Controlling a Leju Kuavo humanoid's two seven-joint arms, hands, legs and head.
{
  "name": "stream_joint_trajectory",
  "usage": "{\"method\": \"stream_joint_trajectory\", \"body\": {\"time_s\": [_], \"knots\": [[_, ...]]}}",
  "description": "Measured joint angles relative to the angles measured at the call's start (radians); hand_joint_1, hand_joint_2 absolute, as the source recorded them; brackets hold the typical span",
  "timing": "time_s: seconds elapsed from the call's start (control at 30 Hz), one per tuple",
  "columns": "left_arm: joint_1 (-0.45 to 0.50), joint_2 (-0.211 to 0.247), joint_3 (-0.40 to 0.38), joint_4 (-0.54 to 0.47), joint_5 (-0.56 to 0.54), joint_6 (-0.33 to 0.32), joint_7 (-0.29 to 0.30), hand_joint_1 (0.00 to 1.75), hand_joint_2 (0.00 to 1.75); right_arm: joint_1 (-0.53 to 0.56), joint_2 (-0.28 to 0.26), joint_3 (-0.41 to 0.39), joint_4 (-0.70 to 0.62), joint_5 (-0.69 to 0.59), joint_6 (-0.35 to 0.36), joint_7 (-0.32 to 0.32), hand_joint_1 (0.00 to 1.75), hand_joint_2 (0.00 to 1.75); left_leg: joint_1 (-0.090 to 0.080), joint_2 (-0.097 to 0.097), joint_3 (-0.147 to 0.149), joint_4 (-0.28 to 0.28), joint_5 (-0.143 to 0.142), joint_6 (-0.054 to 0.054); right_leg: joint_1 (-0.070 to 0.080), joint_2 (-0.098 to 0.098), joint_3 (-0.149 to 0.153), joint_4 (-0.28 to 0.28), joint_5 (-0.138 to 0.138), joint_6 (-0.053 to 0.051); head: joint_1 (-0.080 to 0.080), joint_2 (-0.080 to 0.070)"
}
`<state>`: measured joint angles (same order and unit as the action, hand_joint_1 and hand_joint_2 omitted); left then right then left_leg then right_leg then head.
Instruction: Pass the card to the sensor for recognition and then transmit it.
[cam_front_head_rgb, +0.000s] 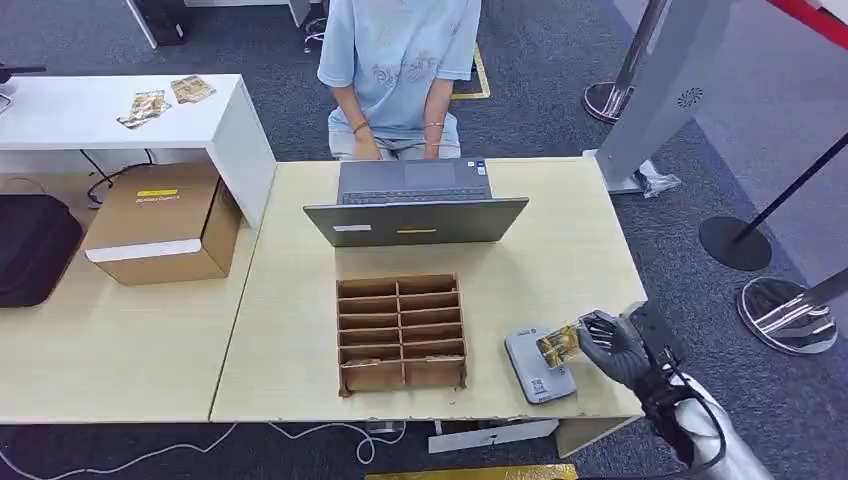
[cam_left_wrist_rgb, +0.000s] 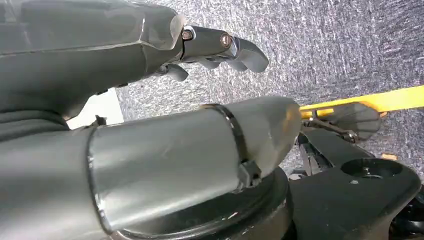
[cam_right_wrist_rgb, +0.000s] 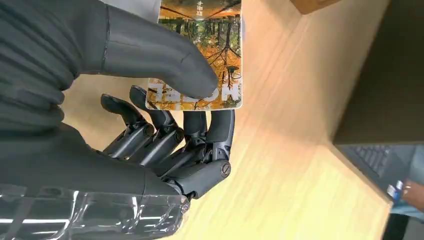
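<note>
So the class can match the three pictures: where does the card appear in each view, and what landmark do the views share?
Head view: the card is low on the right, held by the right hand over the grey sensor.
Left wrist view: not in it.
Right wrist view: the card is at the top, pinched between thumb and fingers.
Shared landmark: the laptop, seen dark at the edge in the right wrist view.
</note>
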<state>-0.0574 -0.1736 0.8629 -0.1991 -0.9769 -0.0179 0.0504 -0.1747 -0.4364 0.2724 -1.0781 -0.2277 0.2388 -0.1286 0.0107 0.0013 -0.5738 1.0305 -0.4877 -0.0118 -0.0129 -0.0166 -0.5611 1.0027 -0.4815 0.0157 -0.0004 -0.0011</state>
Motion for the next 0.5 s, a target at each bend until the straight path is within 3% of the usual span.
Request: {"method": "stream_joint_trajectory", "body": {"time_s": [0.5], "knots": [[0.0,0.0,0.0,0.0,-0.014,0.0,0.002,0.0,0.0,0.047,0.035,0.003,0.03,0.003,-0.041,-0.002,1.75,1.75,0.0,0.0,0.0,0.0,0.0,0.0,0.0,0.001,0.0,0.0,0.0,0.0,0.0,0.0]]}}
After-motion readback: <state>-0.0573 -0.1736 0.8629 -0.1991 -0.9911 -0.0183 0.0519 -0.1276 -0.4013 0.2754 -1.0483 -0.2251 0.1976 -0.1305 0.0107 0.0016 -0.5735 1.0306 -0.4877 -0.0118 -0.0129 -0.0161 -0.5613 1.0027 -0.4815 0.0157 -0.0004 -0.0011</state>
